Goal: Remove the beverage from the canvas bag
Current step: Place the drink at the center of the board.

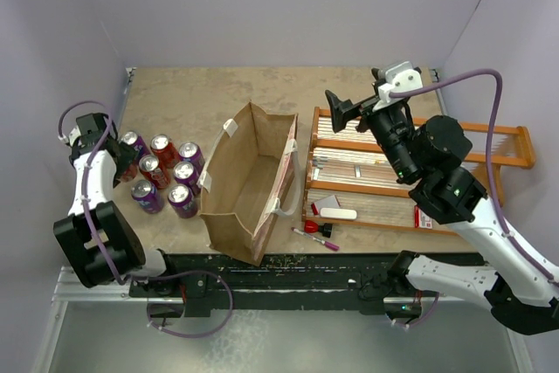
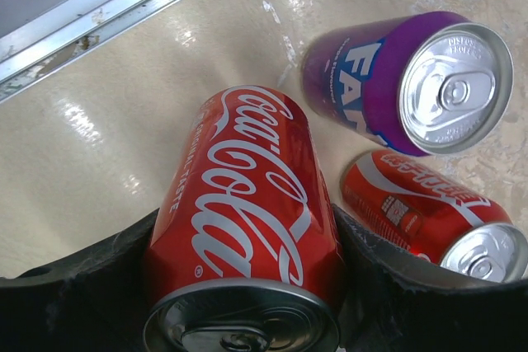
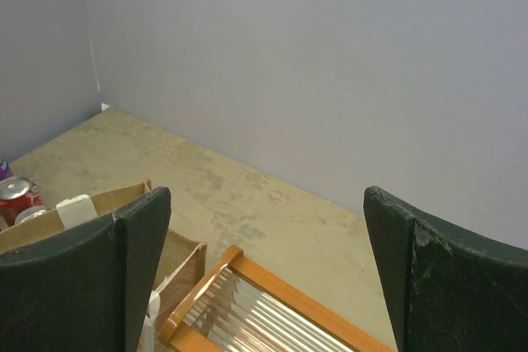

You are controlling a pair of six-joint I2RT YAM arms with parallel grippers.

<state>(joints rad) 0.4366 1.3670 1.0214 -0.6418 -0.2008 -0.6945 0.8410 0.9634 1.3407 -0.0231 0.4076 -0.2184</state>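
The tan canvas bag (image 1: 249,183) stands open at mid-table with white loop handles; nothing shows inside it. Its rim also shows in the right wrist view (image 3: 49,218). Several drink cans (image 1: 166,176) stand left of the bag. My left gripper (image 1: 125,155) sits at the far left of that group, shut on a red Coca-Cola can (image 2: 243,220) with a finger (image 2: 99,282) on each side. A purple Fanta can (image 2: 404,80) and another red can (image 2: 429,212) stand just beyond it. My right gripper (image 1: 348,111) is open and empty, raised above the rack; it also shows in its wrist view (image 3: 264,269).
An orange wooden-framed rack (image 1: 384,172) lies right of the bag. A red-capped marker (image 1: 314,228), a white piece (image 1: 337,213) and a pink pen (image 1: 316,240) lie at its near edge. Walls close the table on the left, back and right.
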